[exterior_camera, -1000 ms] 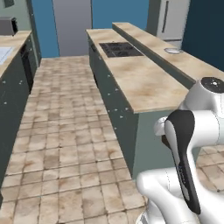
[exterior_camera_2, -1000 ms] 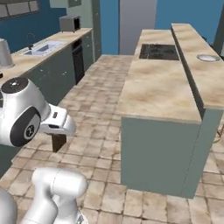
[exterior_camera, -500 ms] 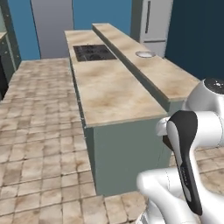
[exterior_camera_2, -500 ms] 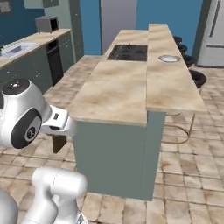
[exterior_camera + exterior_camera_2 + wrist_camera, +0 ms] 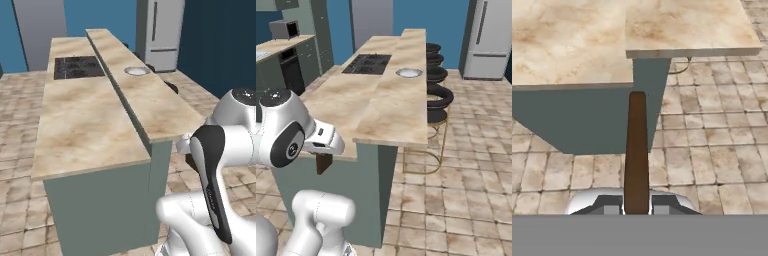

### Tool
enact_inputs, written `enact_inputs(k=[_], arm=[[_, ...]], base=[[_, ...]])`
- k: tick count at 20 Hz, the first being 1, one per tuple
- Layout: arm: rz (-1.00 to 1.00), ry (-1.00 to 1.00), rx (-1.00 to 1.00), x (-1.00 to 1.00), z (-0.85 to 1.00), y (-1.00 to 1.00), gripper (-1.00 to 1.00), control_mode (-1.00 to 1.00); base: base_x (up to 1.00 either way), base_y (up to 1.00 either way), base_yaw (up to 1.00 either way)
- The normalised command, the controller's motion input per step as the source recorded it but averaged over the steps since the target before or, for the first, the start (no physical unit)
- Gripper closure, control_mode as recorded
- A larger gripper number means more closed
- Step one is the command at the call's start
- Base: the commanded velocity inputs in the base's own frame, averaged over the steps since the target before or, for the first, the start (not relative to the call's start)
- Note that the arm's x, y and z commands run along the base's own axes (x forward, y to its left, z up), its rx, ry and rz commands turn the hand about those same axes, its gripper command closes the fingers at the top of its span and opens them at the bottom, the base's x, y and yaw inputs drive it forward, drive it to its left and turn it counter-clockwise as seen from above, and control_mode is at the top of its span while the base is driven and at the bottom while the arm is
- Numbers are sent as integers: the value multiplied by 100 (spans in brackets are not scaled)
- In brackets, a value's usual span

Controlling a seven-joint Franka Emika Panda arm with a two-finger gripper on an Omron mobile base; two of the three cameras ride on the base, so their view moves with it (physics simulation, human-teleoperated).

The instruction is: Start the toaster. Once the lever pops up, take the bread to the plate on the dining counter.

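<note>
My gripper (image 5: pixel 636 207) is shut on the bread (image 5: pixel 636 150), a thin dark brown slice seen edge-on between the fingertips. From the right base view the bread (image 5: pixel 323 163) hangs below the white hand, just in front of the near end of the dining counter (image 5: pixel 386 110). The plate (image 5: pixel 409 73), round and whitish-grey, sits far along the counter's raised ledge; the left base view shows the plate (image 5: pixel 136 71) on that ledge too. The counter's beige top (image 5: pixel 567 45) and grey-green end panel lie straight ahead of the hand.
A black cooktop (image 5: pixel 367 63) is set into the lower counter top beyond the plate. Black stools (image 5: pixel 437 95) line the ledge's right side. A steel fridge (image 5: pixel 488 37) stands at the back right. Tiled floor lies open to the right of the counter.
The whole scene has shifted as the base drove: the island's near end is now close in front and the plate nearer. The bread stays gripped.
</note>
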Motion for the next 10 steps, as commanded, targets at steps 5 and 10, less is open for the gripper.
enact_inputs(k=[5, 10], arm=[[0, 0, 0, 0, 0, 0, 100, 100], [0, 0, 0, 0, 0, 0, 100, 100]], base=[[41, -100, 0], [38, -100, 0]])
